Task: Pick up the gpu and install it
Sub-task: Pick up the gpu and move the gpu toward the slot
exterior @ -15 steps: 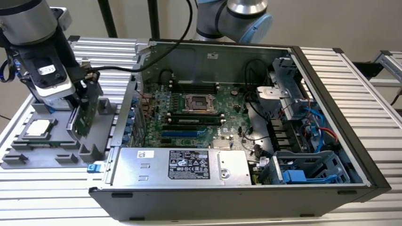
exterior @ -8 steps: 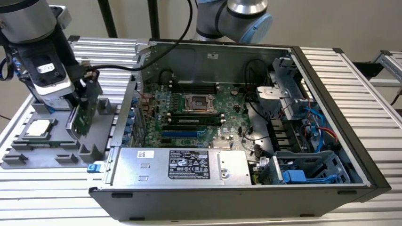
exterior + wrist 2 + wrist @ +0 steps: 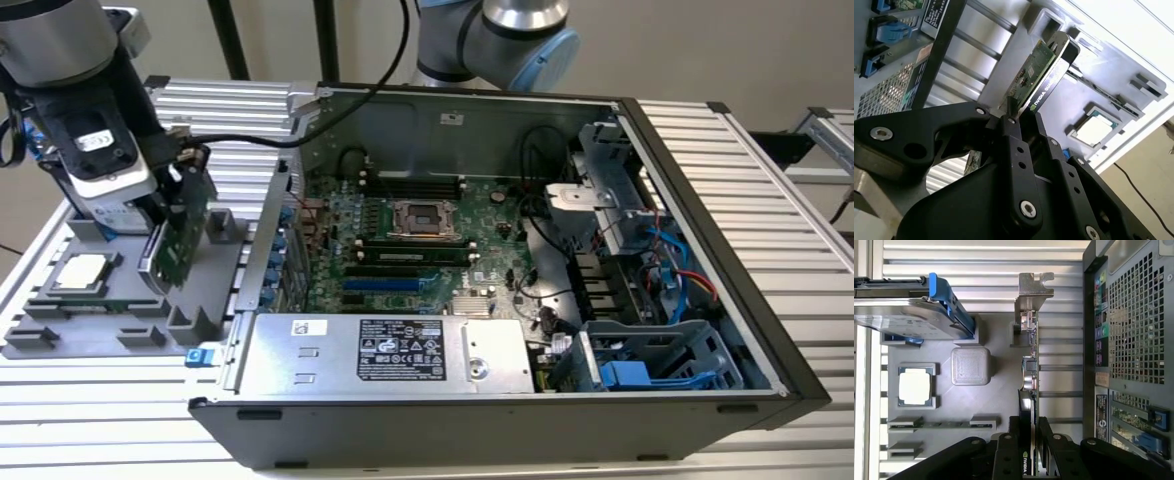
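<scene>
Clamping the flat green circuit-card gpu [image 3: 1040, 75] in the black two-finger gripper [image 3: 1030, 429]: pinching the metal fingers [image 3: 1013, 150] shut on both faces, board side and black cooler side, along the top long edge. Gripping well down the card's length from the silver metal bracket [image 3: 1033, 287].

Holding the card upright on edge over the grey plastic parts tray [image 3: 80, 335] at the exterior view's left, just outside the open dark steel computer case [image 3: 441, 420]. Not being able to tell whether the lower edge is seated in the tray's slot or clear of it. Sitting well apart from the green motherboard [image 3: 501, 255] inside the case. Sharing the tray with a small square silver chip [image 3: 83, 272] in its pocket and a silver hard drive with blue clips [image 3: 904, 315], touching neither.

Judging the card light and stiff, no flex expected under this pinch. Judging it fragile though: exposed components, bare contact edge, thin bracket tab. Expecting the smooth faces to be a bit slippery, so squeezing across board plus cooler is looking like the right hold, clear of contact edge and bracket.

Hanging the wrist near vertical above the tray, tool pointing straight down, with the silver-grey arm link [image 3: 60, 35] coming in from the upper corner on the exterior view's left. Lining the jaw faces up parallel with the card's plane in both wrist views.
</scene>
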`<state>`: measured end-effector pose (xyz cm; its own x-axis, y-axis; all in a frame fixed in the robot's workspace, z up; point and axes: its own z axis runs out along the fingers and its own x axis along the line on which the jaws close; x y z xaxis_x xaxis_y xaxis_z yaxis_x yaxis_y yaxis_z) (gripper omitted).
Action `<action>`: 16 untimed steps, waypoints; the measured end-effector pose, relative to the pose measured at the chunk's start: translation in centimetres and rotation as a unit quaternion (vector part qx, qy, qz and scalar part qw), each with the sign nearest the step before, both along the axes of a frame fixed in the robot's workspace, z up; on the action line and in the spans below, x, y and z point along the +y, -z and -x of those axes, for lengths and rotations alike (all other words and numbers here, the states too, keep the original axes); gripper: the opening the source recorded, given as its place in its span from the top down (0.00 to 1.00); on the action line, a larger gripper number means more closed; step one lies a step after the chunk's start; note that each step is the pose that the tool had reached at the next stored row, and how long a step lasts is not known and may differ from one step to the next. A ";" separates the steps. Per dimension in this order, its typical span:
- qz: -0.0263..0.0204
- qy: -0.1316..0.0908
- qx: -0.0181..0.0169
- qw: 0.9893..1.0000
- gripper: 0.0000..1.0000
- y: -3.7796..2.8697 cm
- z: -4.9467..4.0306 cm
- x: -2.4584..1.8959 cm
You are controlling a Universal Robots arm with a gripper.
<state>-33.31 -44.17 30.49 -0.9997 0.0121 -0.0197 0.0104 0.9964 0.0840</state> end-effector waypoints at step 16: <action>0.000 0.000 0.000 1.000 1.00 -0.86 0.00 0.00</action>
<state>-33.31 -44.17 31.36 -0.9997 0.0121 -0.0197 0.0104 0.9964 0.0840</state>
